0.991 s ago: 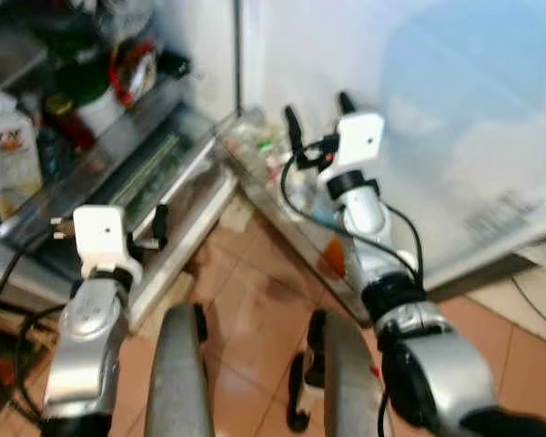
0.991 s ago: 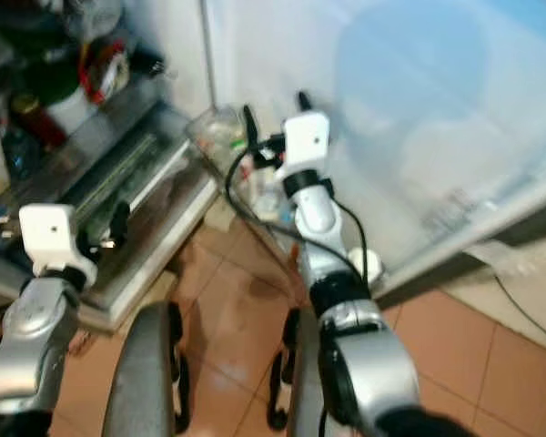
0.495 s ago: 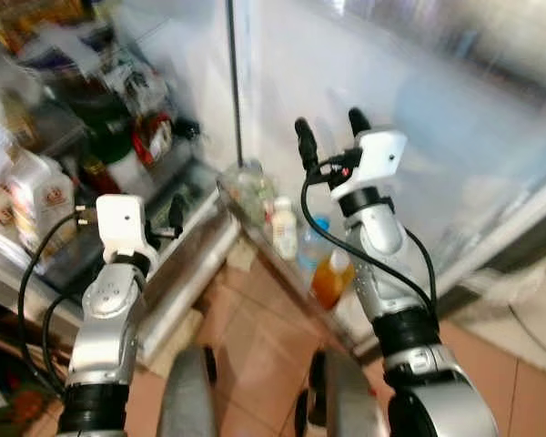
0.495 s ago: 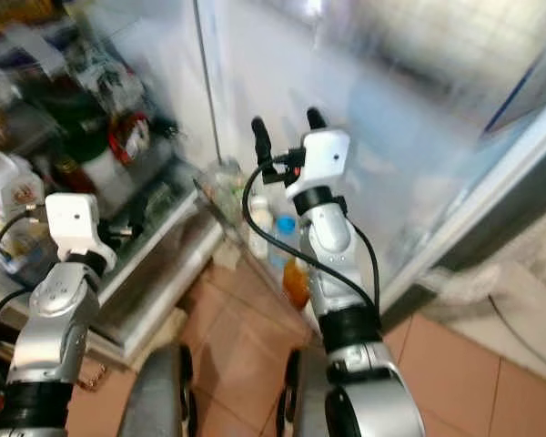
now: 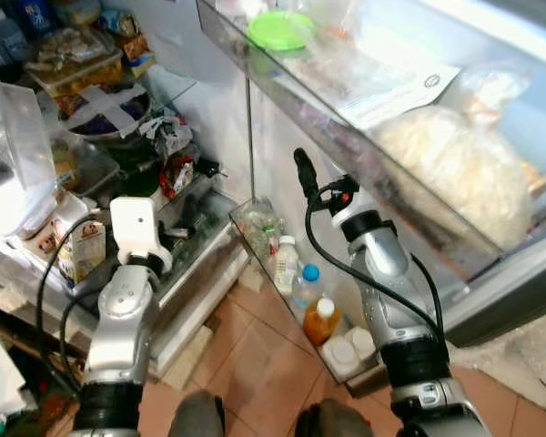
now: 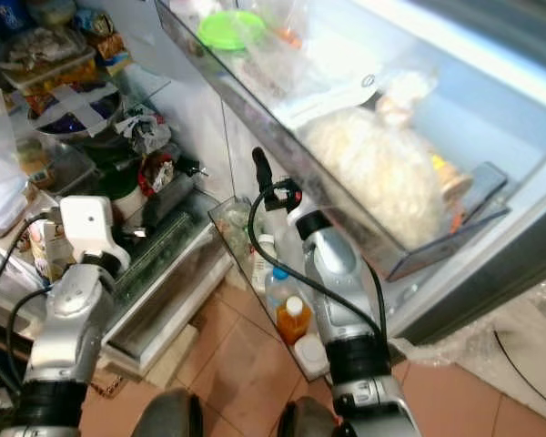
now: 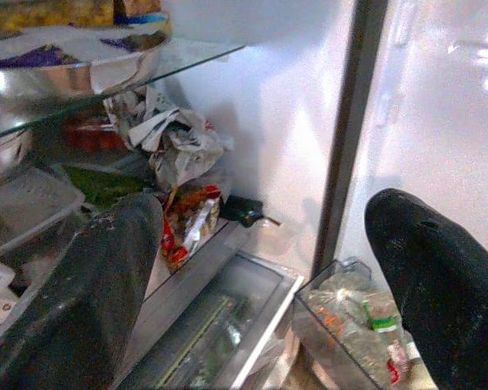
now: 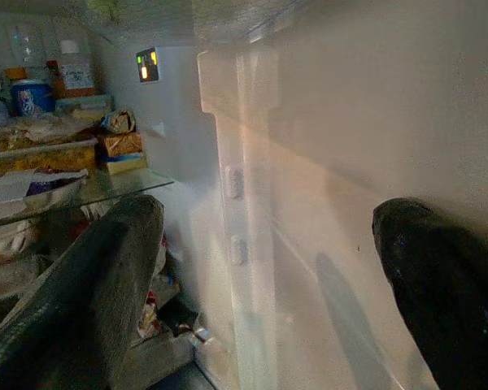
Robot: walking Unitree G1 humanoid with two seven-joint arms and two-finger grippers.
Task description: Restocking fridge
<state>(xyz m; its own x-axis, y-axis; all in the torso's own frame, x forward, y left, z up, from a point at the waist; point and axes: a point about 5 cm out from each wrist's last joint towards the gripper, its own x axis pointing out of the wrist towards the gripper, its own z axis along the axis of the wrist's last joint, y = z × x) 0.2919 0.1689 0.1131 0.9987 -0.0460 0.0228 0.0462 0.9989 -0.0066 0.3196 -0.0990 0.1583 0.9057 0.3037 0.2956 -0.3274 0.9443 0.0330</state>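
Bottles fill the lowest door rack [image 5: 255, 238]: a white bottle [image 5: 286, 262] near its inner end, then a blue-capped bottle [image 5: 305, 287] and a white-capped orange juice bottle [image 5: 320, 320] toward its outer end. Right gripper [image 8: 260, 268] hangs above that rack beside the door's inner wall, fingers spread and holding nothing. Left gripper [image 7: 252, 276] (also spread and empty) faces the lower glass shelf [image 7: 179, 57], near the milk carton [image 5: 80, 250] at the shelf's front edge.

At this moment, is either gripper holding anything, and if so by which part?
Nothing is held. The left gripper and the right gripper both have their jaws spread wide with nothing between them, raised in front of the open fridge.
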